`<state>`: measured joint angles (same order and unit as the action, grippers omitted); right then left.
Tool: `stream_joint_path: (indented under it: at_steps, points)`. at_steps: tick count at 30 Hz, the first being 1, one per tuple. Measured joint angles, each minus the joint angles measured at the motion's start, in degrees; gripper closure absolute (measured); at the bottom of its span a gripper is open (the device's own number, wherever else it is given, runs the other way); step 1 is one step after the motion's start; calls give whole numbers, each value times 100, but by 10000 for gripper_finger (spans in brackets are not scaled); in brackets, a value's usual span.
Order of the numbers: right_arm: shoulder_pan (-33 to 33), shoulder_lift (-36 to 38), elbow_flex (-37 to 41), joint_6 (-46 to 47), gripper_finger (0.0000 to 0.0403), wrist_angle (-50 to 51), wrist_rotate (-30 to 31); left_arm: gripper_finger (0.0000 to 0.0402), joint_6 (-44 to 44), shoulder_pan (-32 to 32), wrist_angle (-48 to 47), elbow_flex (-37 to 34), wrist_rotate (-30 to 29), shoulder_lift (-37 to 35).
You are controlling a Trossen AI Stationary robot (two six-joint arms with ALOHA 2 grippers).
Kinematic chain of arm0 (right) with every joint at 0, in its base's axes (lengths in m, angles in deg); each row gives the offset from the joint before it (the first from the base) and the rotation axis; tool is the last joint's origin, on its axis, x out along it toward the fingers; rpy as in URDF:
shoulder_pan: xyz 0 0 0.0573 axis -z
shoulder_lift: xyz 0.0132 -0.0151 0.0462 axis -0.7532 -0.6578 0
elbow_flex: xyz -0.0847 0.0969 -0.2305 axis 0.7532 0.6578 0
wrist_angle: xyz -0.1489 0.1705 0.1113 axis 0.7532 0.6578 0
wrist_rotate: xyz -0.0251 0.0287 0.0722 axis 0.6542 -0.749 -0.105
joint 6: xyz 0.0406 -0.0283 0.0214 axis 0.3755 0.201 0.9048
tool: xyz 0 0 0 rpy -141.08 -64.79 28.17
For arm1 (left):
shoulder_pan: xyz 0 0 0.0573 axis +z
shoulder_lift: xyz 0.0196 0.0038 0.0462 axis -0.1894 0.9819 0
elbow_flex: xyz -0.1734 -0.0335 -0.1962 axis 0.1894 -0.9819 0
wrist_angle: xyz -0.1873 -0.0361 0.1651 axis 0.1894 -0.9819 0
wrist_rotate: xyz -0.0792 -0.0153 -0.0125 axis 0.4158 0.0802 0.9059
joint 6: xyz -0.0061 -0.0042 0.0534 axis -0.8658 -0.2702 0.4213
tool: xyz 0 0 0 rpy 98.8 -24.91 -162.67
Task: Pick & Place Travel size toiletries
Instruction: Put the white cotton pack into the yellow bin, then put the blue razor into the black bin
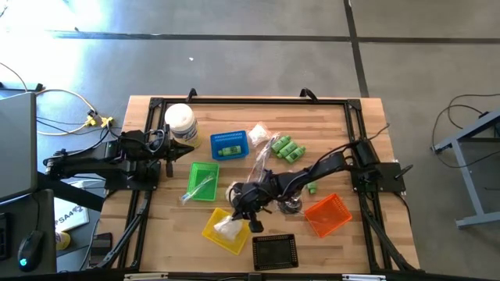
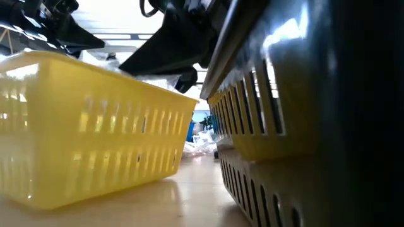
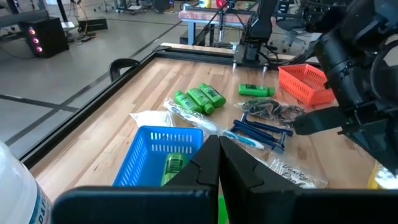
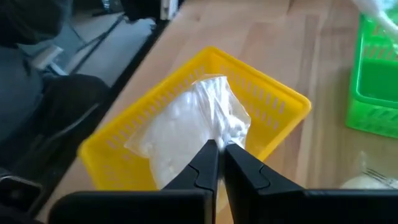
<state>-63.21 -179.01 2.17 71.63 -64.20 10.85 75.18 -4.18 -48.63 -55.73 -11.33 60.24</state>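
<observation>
As your right gripper (image 4: 218, 149) hangs over the yellow basket (image 4: 273, 99), fingers pinched together on the clear packet (image 4: 186, 124), presumably for sorting, your left gripper (image 3: 219, 146) waits closed.

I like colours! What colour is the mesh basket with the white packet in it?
Yellow basket, white packet inside; the right wrist view shows it best.
</observation>
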Motion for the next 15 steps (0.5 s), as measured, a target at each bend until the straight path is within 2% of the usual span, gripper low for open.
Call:
stream_joint_path:
  at_steps: [3,10,15]
  points:
    - [-5,-40,9,-26,372,75,-73,402,0,0,0,0,0,1]
    - [-8,-121,8,153,276,32,-192,401,-2,0,0,0,0,0]
    - [-69,-45,9,150,235,19,-177,401,-1,0,0,0,0,0]
